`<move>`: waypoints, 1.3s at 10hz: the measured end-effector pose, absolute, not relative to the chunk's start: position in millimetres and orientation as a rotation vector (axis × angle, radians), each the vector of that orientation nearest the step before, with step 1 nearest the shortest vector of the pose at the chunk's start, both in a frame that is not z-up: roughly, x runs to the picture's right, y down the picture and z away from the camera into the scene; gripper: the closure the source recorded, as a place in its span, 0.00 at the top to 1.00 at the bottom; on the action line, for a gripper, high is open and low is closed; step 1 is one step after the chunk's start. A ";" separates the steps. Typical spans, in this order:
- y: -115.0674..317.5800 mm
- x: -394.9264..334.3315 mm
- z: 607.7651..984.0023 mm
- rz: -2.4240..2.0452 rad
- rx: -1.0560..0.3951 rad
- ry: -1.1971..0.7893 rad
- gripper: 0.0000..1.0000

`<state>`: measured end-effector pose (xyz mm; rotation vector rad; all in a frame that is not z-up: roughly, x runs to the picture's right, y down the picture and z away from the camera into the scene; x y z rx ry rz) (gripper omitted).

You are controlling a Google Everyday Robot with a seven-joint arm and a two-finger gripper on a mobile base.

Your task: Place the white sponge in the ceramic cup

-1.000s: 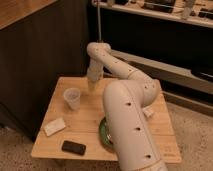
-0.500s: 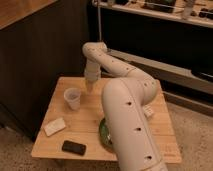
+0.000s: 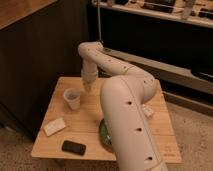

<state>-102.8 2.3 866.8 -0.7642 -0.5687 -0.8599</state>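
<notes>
The robot's pale arm (image 3: 127,115) fills the middle of the camera view. It rises from the lower edge, bends at a thick elbow and reaches back and left over the table. Beneath it stands a light wooden table (image 3: 90,120) made of slats, set on a speckled floor (image 3: 192,135) in front of a dark wall panel (image 3: 40,55). A shelf unit (image 3: 160,12) runs along the top right.

A green round bowl (image 3: 104,136) sits near the table's front middle, mostly hidden behind the arm, with only its left edge showing. The white sponge (image 3: 54,126) lies flat on the left part of the table toward the front, apart from everything else. The ceramic cup (image 3: 73,98) stands upright behind and to the right of the sponge, with its rim open upward. A black phone-like slab (image 3: 73,147) lies near the front edge, just in front of the sponge and to its right. A small whitish lump (image 3: 148,111) rests on the right side, close beside the arm.

The gripper (image 3: 88,86) hangs at the end of the downward-pointing wrist, above the back of the table, just behind and to the right of the cup and well apart from the sponge. Whether it is open or closed cannot be told.
</notes>
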 end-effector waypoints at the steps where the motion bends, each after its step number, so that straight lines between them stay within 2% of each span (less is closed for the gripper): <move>1: 2.7 -103.5 866.2 -0.866 -0.764 -0.564 0.07; 6: 2.7 -111.5 860.4 -0.905 -0.757 -0.543 0.07; 7: 2.4 -112.4 860.0 -0.907 -0.756 -0.542 0.12; 8: 2.8 -111.8 860.1 -0.907 -0.754 -0.541 0.20; 10: 0.7 -117.5 843.2 -0.936 -0.707 -0.538 0.42; 11: -2.4 -121.1 827.5 -0.945 -0.681 -0.537 0.52; 12: -3.9 -129.5 800.1 -0.960 -0.641 -0.542 0.65; 13: -2.3 -134.8 786.4 -0.971 -0.625 -0.543 0.72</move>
